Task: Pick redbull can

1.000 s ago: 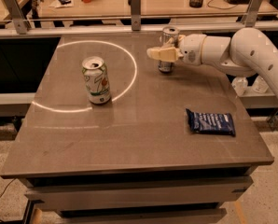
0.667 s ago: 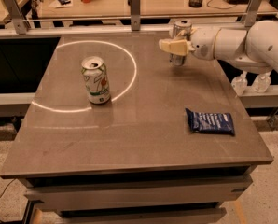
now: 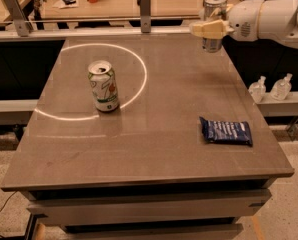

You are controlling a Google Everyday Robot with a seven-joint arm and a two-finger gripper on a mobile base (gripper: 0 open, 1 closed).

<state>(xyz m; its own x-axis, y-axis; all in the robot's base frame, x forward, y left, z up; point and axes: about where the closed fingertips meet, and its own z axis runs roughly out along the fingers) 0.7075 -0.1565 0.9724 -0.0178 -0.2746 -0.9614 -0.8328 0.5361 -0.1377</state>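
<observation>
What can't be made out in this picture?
Camera view only:
1. redbull can: middle covered by the gripper holding it above the table, far right corner.
2. arm: rest cut off by the right edge.
3. blue packet: print too small to read.

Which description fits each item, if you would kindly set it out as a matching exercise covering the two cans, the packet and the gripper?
Things:
1. redbull can
2. white can
3. blue packet
4. gripper

Descriptions:
A. lying flat on the table, near its right edge
B. standing upright on the table's left half, top opened
C. held between two fingers at the far right corner
D. shut around the slim can, reaching in from the right

Pairs: 1-C, 2-B, 3-A, 4-D
</observation>
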